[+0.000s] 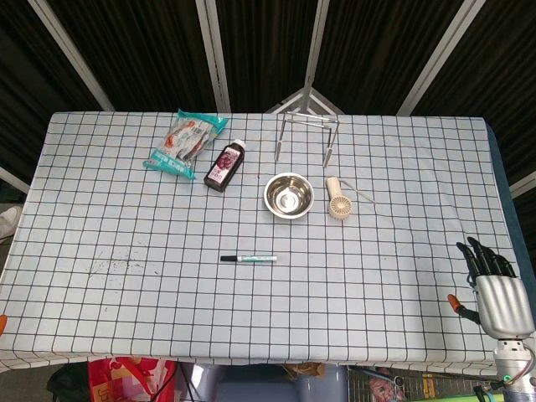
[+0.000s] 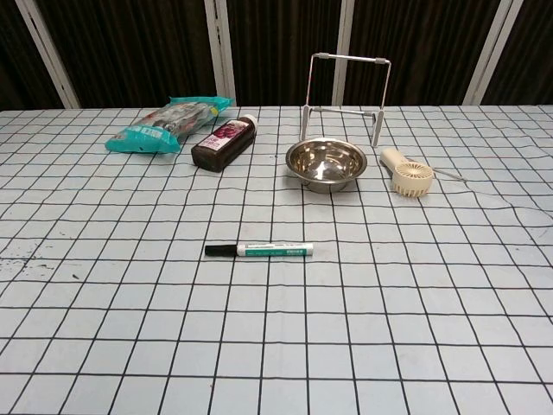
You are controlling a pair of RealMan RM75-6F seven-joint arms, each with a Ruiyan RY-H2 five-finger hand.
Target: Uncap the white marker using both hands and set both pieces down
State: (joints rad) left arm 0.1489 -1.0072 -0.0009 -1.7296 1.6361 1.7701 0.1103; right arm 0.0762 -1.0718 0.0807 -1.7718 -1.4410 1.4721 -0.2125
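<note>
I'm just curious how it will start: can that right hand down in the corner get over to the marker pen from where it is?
Probably yes. The right hand sits open at the table's edge, and only bare checked cloth lies between it and the marker. Whether the arm stretches that far, I cannot tell.

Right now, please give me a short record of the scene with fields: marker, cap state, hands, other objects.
marker: white marker lies flat near the middle of the checked tablecloth
cap state: black cap on, at the marker's left end
right hand: right hand open, at the table's right edge, far from the marker
left hand: not in view
other objects: steel bowl, handheld fan, dark bottle, snack bag, wire rack
</note>
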